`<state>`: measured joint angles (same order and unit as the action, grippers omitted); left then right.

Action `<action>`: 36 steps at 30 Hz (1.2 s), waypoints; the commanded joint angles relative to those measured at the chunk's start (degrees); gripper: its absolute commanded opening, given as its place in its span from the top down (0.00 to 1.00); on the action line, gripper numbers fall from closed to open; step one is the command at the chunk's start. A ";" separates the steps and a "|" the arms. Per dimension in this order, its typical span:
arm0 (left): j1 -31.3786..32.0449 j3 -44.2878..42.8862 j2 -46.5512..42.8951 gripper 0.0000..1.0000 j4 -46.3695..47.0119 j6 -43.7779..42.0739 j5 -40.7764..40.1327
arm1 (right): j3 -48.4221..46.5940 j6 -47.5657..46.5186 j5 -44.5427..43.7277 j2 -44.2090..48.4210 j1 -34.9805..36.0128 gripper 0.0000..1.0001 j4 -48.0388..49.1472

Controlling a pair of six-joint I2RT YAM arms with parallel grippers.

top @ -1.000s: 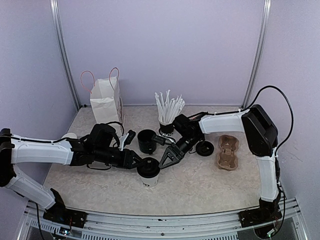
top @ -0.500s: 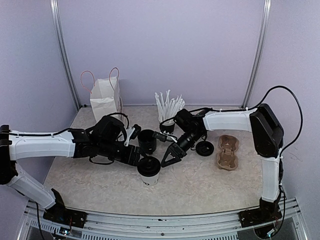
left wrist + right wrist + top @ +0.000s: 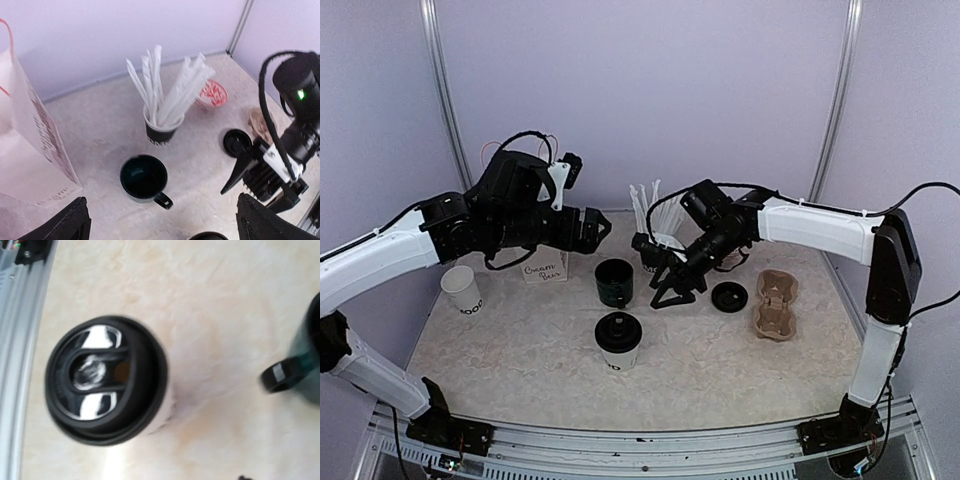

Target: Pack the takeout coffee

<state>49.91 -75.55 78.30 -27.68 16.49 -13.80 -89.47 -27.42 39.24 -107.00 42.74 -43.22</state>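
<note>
Cup (image 3: 617, 356): black lid (image 3: 105, 380) on | black cup (image 3: 161, 134): white straws (image 3: 167, 92) (fanned) | mug (image 3: 614, 283): dark inside

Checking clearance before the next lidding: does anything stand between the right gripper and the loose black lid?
Nothing visible does: the right gripper hangs open beside the loose black lid, with only tabletop between them.
</note>
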 commanded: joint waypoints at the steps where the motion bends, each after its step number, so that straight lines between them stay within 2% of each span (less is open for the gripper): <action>1: -1.10 -4.56 -3.11 0.01 2.94 -5.75 -10.94 | -3.88 -7.70 -4.93 1.65 2.22 0.33 0.61; 3: -1.12 -2.96 -4.89 0.01 8.50 -8.80 -13.41 | -4.82 -8.87 -7.18 0.85 3.36 0.31 0.70; 6: -1.13 1.45 -9.00 0.01 18.37 -11.95 -10.10 | -6.78 -9.76 -9.03 -1.08 5.39 0.29 0.26; 8: -1.13 3.89 -11.08 0.01 23.14 -11.29 -10.41 | -8.38 -9.77 -9.21 -2.76 6.63 0.28 -0.34; 10: -1.16 5.85 -12.68 0.01 25.60 -8.39 -15.58 | -9.72 -9.43 -9.42 -4.26 7.76 0.26 -0.92; 12: -1.53 6.78 -13.30 0.01 24.87 -4.74 -20.63 | -10.90 -9.49 -9.68 -5.73 8.69 0.24 -1.59; 15: -1.75 6.45 -13.12 0.01 21.99 -8.78 -16.86 | -12.29 -9.86 -10.75 -7.66 9.77 0.22 -2.75; 19: -1.75 7.61 -13.88 0.01 21.15 -8.21 -14.51 | -13.43 -10.93 -12.06 -9.55 11.00 0.20 -4.47; 36: -1.83 8.41 -12.50 0.01 17.71 -6.91 -14.36 | -16.19 -13.52 -8.62 -11.75 12.57 0.18 -9.94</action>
<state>48.29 -67.13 65.14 -8.80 8.97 -28.93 -103.81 -39.64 29.04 -116.99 54.08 -50.17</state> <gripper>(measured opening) 0.990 0.818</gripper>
